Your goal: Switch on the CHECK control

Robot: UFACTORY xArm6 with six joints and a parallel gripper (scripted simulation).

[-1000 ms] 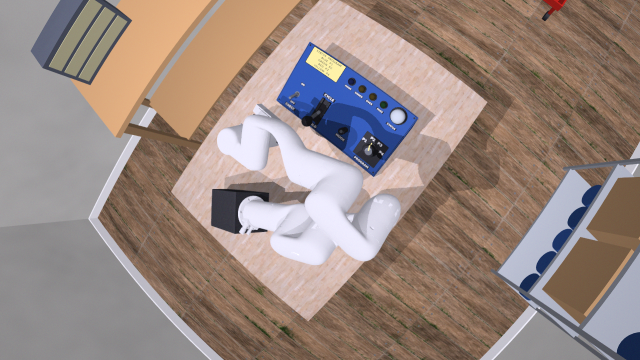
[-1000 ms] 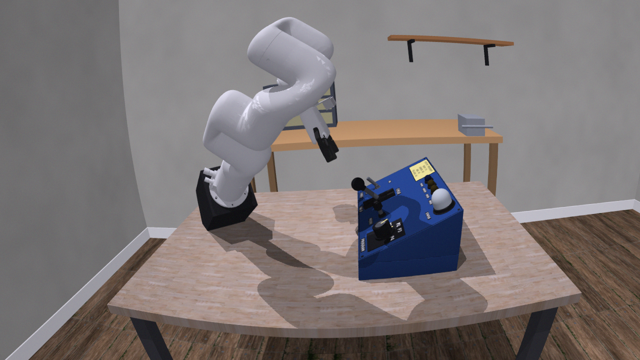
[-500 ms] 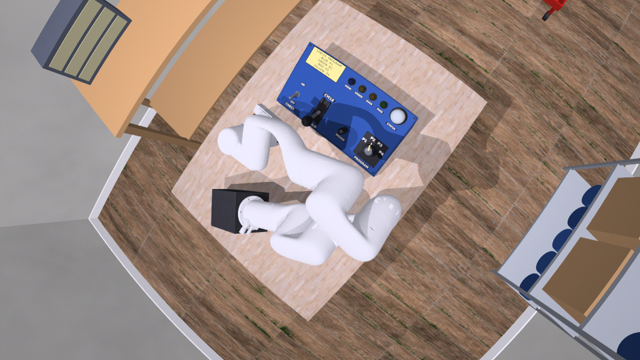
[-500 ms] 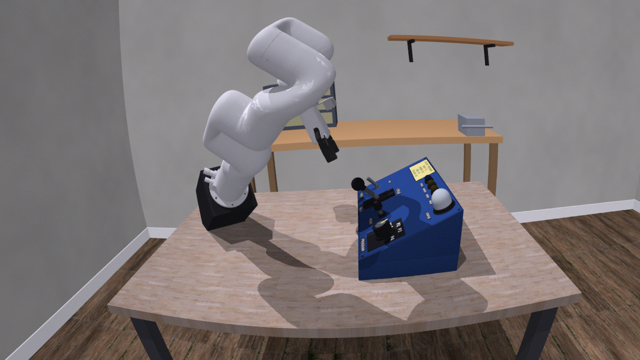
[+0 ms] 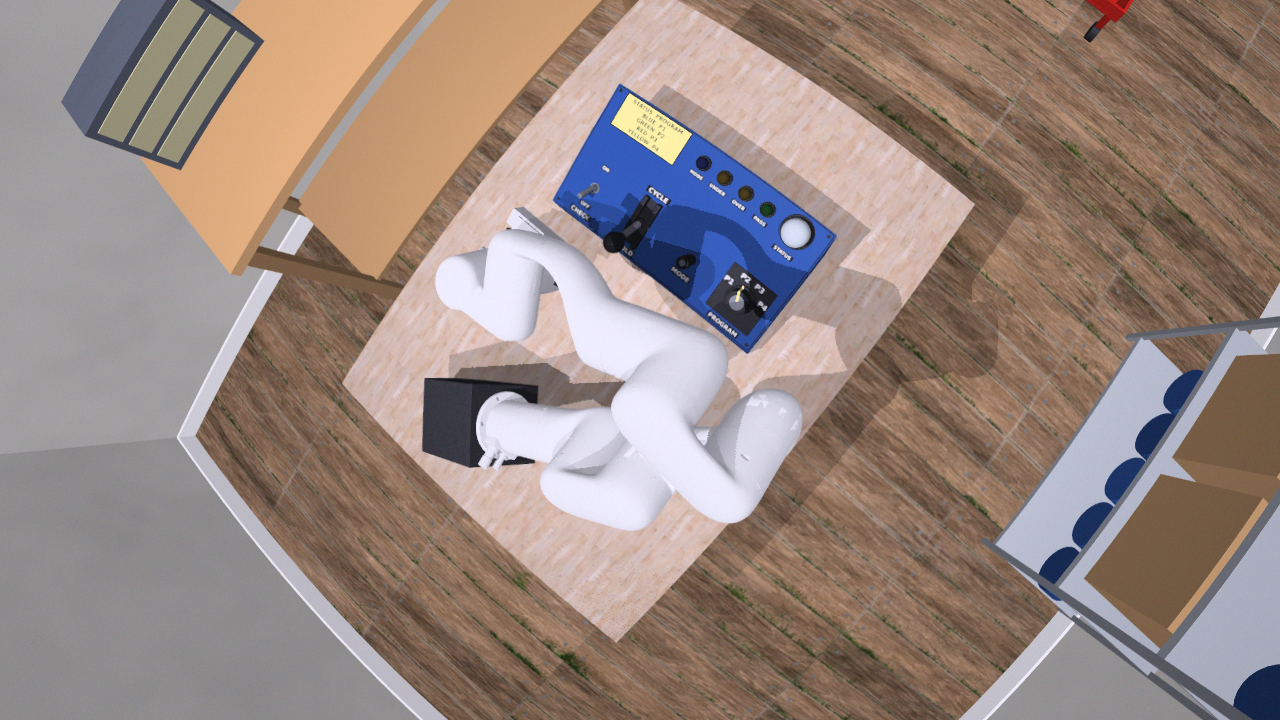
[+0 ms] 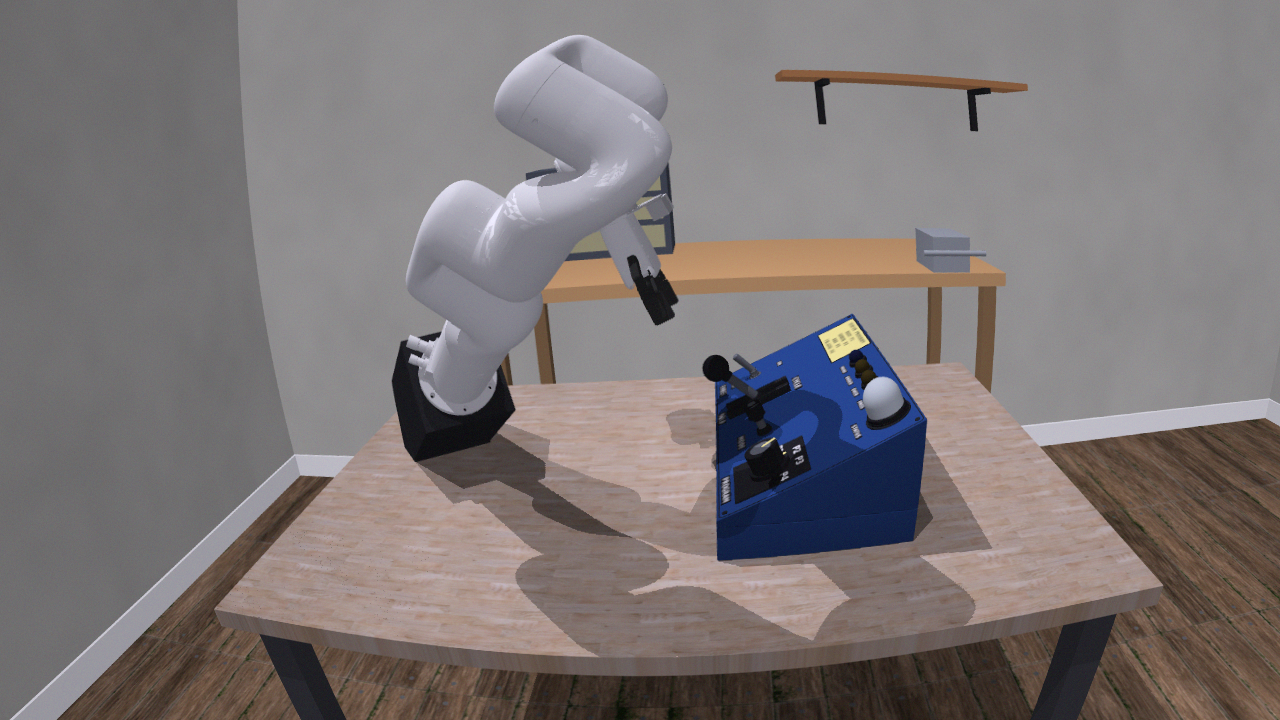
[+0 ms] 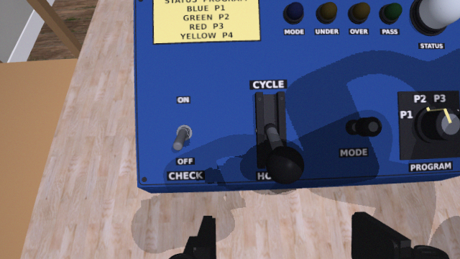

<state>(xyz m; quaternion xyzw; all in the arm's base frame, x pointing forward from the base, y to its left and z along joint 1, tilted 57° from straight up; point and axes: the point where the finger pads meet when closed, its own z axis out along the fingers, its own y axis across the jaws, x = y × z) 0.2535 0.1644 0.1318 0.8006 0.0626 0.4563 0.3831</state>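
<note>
The blue console (image 5: 680, 201) (image 6: 823, 501) (image 7: 215, 72) stands on the wooden table (image 6: 447, 555) (image 7: 90, 144). Its CHECK toggle (image 7: 181, 138) (image 5: 588, 190) (image 6: 745, 365) sits at the panel's left end and leans toward OFF. My gripper (image 7: 284, 237) (image 6: 657, 300) is open and empty. It hangs in the air in front of the console's lower edge, nearer the CYCLE lever (image 7: 284, 163) (image 5: 615, 240) (image 6: 716, 367) than the toggle, which is up and to the left in the wrist view. In the overhead view the arm hides the fingers.
The MODE button (image 7: 364, 126), the PROGRAM knob (image 7: 438, 124) (image 5: 738, 302) (image 6: 762, 456) and the white STATUS dome (image 5: 794, 232) (image 6: 881, 398) lie to the right on the panel. The arm's black base (image 6: 447, 420) stands at the table's back left. A wooden bench (image 6: 760, 264) stands behind.
</note>
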